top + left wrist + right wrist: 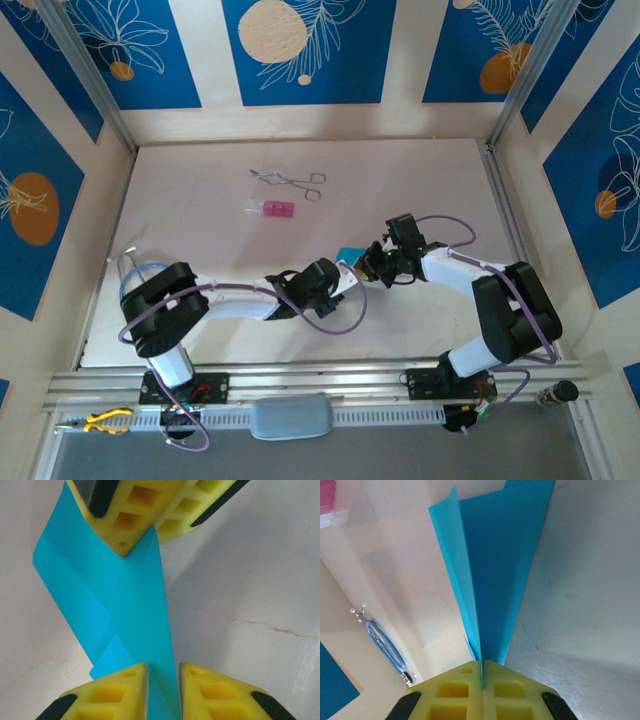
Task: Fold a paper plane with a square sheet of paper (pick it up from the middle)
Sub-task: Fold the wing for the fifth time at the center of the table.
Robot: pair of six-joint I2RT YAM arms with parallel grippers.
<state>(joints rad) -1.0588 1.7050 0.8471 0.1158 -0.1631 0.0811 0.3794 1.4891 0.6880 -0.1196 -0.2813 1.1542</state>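
Left gripper (164,669): jaws narrowly parted, with the paper plane (115,610) running through the gap. Contact with either pad cannot be made out. The plane sits about mid-table, midway between the left and right edges. From above only one small blue corner shows, the rest hidden under both wrists. Right gripper (481,664): clamped tight on the plane's folded edge.

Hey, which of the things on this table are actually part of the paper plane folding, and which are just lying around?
In the job:
- blue paper, part-folded
- right gripper, clamped on its point
- left gripper, fingers either side of it

Lying about:
- metal forceps
- pink block
- yellow-handled pliers, off the table by the rail
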